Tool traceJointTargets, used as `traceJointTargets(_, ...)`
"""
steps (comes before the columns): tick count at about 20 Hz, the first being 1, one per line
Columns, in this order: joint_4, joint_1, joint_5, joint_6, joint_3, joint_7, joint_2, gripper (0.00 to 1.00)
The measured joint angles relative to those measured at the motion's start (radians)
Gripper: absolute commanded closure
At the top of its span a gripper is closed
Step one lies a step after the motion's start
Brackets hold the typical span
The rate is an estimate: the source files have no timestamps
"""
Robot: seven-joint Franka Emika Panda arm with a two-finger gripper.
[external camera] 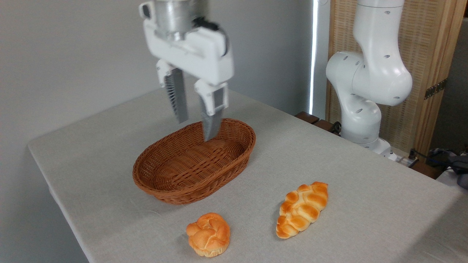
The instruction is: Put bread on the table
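The bread (302,209), a long golden-orange braided loaf with pointed ends, lies on the light grey table (347,160) near the front, right of centre. My gripper (195,128) hangs open above the far end of the brown wicker basket (193,160), nothing between its fingers. The loaf is well apart from the gripper, to the lower right of it. The basket's inside looks empty.
A small round knotted bun (208,234) sits on the table in front of the basket, left of the loaf. The arm's white base (365,91) stands at the table's far right edge, with a wooden screen (431,54) behind it.
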Motion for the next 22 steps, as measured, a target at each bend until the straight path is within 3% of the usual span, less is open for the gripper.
traceJointTargets(15,0.041,0.009,0.022,0.013,0.004,-0.010,0.026,0.00)
traceJointTargets(22,0.143,0.010,0.022,-0.036,0.005,-0.010,0.095,0.00)
